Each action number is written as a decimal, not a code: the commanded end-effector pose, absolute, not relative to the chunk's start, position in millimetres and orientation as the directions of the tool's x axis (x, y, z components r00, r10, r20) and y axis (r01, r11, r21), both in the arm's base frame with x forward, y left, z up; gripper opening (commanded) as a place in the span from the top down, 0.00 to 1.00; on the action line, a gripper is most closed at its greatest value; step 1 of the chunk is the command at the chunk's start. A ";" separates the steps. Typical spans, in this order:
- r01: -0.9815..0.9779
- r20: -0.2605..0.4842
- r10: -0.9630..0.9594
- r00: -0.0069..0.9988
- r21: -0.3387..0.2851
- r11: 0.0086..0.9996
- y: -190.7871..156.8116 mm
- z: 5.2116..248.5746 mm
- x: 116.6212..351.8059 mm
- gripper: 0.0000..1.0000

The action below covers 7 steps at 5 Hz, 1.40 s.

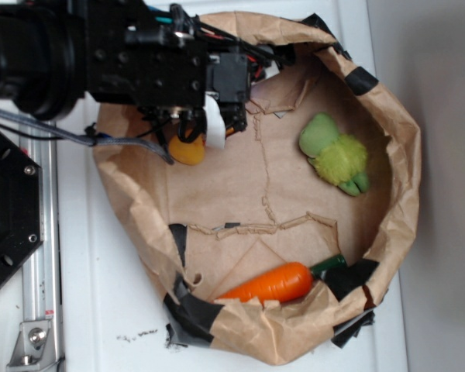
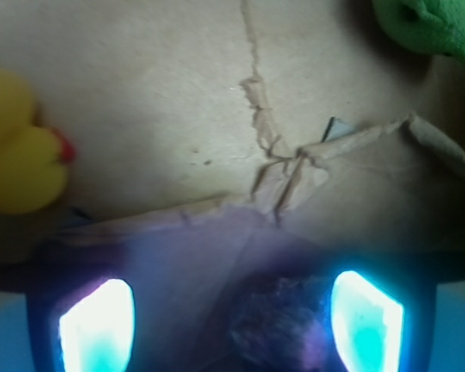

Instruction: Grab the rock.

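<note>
The rock (image 2: 275,322) is a dark, rough lump lying low in the wrist view between my two glowing fingers, closer to the right finger (image 2: 368,322) than to the left one (image 2: 97,325). My gripper (image 2: 232,322) is open, with its jaws wide apart on either side of the rock and not touching it. In the exterior view my gripper (image 1: 200,132) hangs over the upper left of the paper-lined basin, and the arm hides the rock there.
A yellow rubber duck (image 1: 187,149) (image 2: 19,159) sits just beside the gripper. A fuzzy green plush toy (image 1: 337,155) (image 2: 430,23) lies at the right, and an orange carrot (image 1: 275,283) lies at the front. Crumpled brown paper walls (image 1: 395,132) ring the floor.
</note>
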<state>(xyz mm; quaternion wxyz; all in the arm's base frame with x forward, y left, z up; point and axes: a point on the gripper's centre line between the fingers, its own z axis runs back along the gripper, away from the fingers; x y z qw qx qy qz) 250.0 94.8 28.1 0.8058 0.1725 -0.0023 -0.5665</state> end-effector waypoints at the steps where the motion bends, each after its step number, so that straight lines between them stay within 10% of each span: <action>1: 0.895 -0.184 -0.899 0.398 0.293 0.336 106.2 20.0 254.5 0.00; 2: 0.891 -0.182 -0.897 0.403 0.300 0.340 105.9 17.5 254.1 0.03; 3: 0.887 -0.177 -0.898 0.403 0.317 0.335 105.1 18.7 253.0 1.00; 7: 0.856 -0.128 -0.904 0.409 0.396 0.332 94.6 49.3 251.6 1.00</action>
